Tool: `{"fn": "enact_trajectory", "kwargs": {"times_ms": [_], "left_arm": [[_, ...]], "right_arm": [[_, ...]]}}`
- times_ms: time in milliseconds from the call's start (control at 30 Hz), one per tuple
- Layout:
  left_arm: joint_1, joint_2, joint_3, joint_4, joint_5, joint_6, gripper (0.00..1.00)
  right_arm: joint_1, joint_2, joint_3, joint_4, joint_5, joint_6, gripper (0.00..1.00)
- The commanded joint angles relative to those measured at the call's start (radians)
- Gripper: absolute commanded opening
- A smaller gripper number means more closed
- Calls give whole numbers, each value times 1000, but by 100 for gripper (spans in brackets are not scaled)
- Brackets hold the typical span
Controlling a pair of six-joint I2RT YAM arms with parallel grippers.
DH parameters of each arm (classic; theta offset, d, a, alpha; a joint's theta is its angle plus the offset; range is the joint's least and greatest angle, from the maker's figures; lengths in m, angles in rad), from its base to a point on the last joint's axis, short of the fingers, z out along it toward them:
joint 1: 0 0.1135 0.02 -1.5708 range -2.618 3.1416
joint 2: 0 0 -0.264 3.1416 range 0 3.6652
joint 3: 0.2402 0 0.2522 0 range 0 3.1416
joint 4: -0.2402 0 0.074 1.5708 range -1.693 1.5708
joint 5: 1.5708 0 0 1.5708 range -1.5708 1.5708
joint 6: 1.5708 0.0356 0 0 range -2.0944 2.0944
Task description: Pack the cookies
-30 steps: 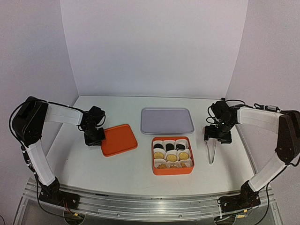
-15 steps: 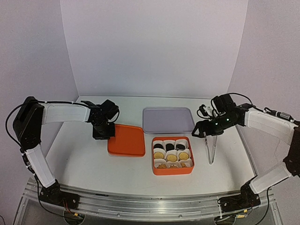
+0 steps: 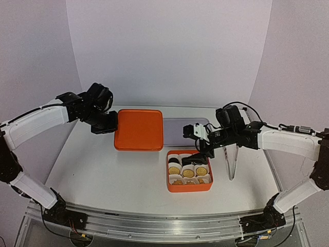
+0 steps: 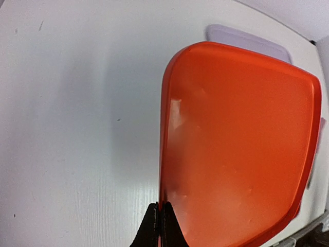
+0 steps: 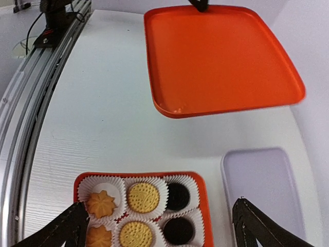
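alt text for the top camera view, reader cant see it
The left gripper holds an orange lid above the table, left of an orange box of cookies. The open right gripper hovers over the box; a grey tray lies behind, tongs beside it.

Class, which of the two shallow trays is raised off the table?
The orange tray, pinched at its edge by the left gripper; the lilac tray lies flat on the table.
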Motion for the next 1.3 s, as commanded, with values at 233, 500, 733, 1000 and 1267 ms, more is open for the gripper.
{"fn": "enact_trajectory", "kwargs": {"times_ms": [233,500,733,1000,1267], "left_arm": [[0,-53,32,-25,254,110,0],[0,13,46,-37,338,107,0],[0,70,95,-75,406,146,0],[0,61,90,-79,426,130,0],[0,88,131,-102,428,110,5]], "right_arm": [[89,115,-29,410,96,-502,96],[90,157,-68,531,146,-518,94],[90,202,-46,577,101,-497,89],[90,196,-56,595,23,-456,52],[91,158,-72,598,-15,-431,19]]}}
